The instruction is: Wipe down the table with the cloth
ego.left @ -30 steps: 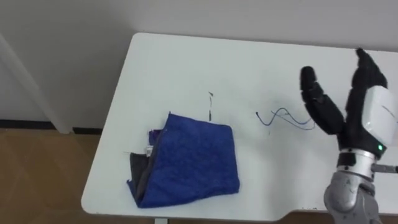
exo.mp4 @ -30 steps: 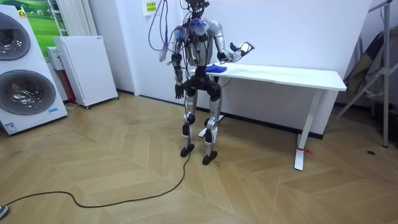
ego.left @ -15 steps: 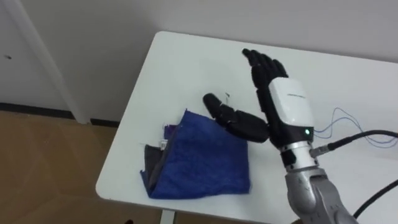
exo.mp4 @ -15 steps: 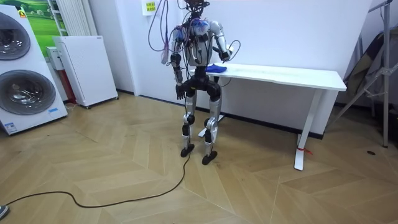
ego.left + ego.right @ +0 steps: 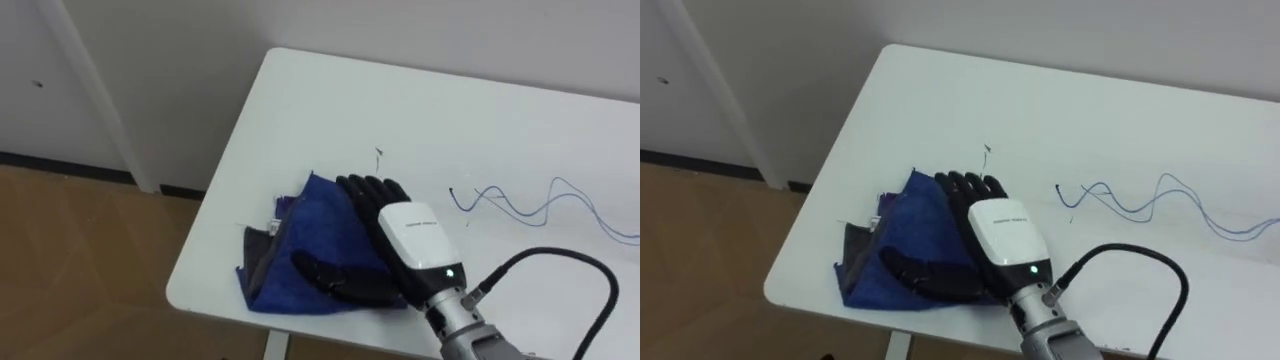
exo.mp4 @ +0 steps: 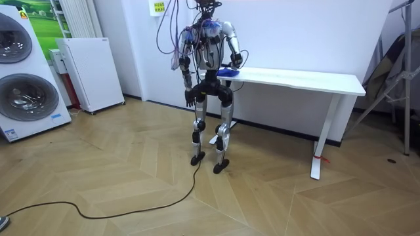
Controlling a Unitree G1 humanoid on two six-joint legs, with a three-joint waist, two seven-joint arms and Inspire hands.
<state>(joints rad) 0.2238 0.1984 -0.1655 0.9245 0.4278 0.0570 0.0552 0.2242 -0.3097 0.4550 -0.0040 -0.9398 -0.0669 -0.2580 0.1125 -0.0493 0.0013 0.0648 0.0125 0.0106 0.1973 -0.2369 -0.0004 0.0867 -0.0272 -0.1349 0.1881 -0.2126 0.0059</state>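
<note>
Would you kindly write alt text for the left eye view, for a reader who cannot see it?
The right robot hand lies flat, fingers straight, on a folded blue cloth by the front left corner of a white table. Blue scribbled lines mark the tabletop to its right.

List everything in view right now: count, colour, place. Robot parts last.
table: 1, white, against the wall, robot at its end
cloth: 1, blue with a grey layer at its left edge, on the table's near corner
scribble: 1, blue wavy line, on the tabletop right of the cloth
small mark: 1, dark, just beyond the cloth
washing machines: 2, white, stacked, room view's left
cabinet: 1, white, beside the machines
floor: wood, brown
right hand: black and white, flat on the cloth, fingers straight
left hand: hanging at the robot's side
</note>
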